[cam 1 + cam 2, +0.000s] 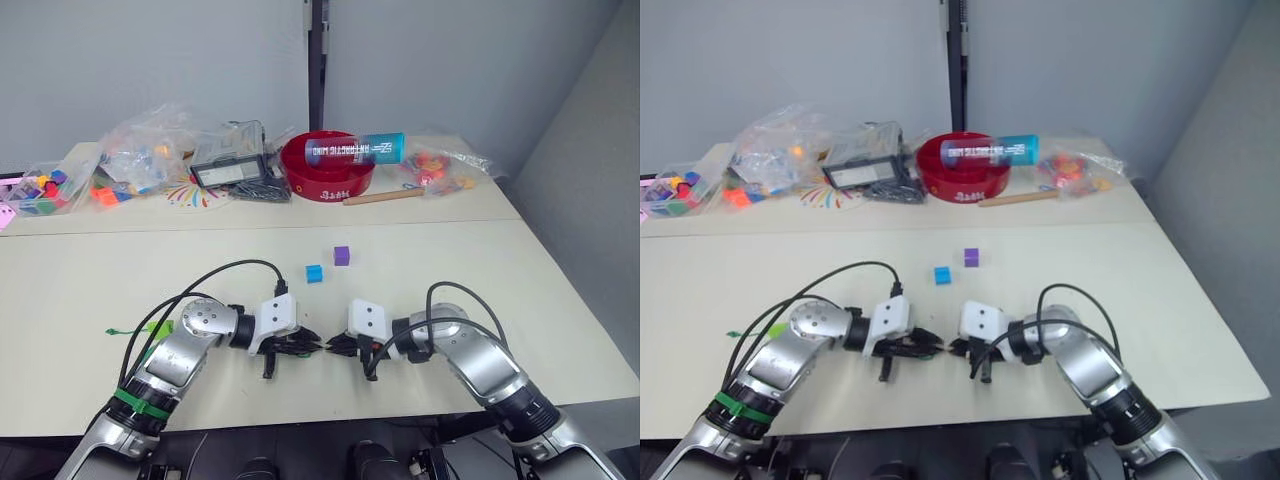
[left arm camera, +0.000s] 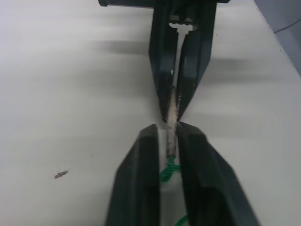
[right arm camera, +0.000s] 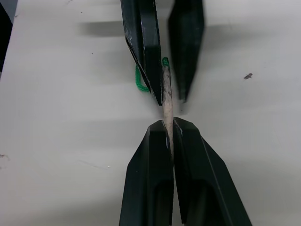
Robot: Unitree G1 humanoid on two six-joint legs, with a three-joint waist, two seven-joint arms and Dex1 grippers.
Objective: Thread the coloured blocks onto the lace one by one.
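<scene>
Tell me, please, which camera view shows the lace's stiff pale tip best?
The right wrist view: the pale tip spans the gap between the right gripper and the left gripper, only the right pinching it. The left wrist view shows it shorter, with the green knot behind. In the eye views the meeting fingers hide it.

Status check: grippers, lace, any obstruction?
Right gripper shut on lace tip, left still closing. Sky blue block, purple block unthreaded. Nothing in the way.

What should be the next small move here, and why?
Probably the left gripper should close, then the right release. Both grippers are at the lace's pale tip tip to tip, the right gripper shut on it, the left still closing. The lime green block is threaded; the sky blue block and purple block lie apart behind.
</scene>
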